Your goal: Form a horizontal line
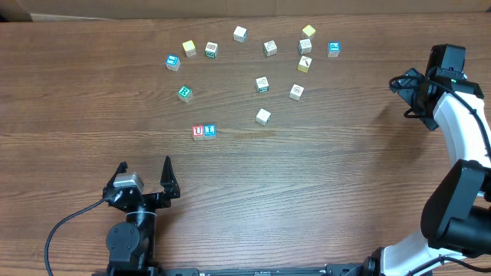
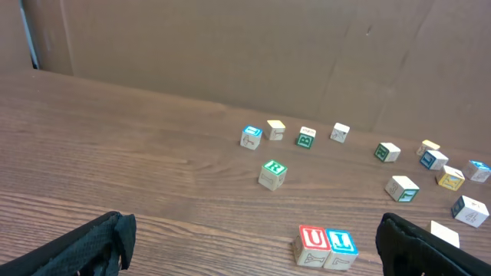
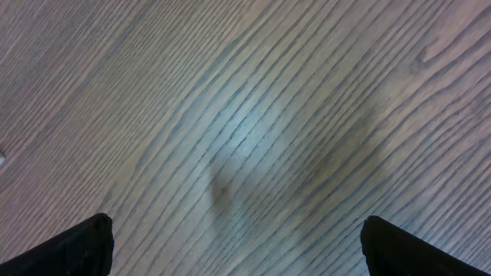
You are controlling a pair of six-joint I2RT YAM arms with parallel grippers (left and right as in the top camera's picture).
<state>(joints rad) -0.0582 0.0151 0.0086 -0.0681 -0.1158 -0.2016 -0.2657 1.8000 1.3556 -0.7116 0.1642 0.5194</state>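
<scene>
The horizontal line is a short row of two touching cubes, a red U cube [image 1: 199,132] [image 2: 313,239] on the left and a blue letter cube [image 1: 210,131] [image 2: 341,242] on its right. A green R cube [image 1: 184,93] [image 2: 273,170] sits alone behind and left of them. My left gripper [image 1: 144,163] [image 2: 253,230] stands open near the table's front, with the pair just ahead of its right finger [image 2: 406,241]. My right gripper [image 1: 405,98] [image 3: 238,230] is open over bare wood at the far right, with nothing between its fingers.
Several loose cubes lie scattered across the back, among them a white one [image 1: 263,116], a blue one [image 1: 173,61], a yellow one [image 1: 189,48] and a blue-marked one [image 1: 334,49]. A brown cardboard wall [image 2: 230,46] closes the table's far side.
</scene>
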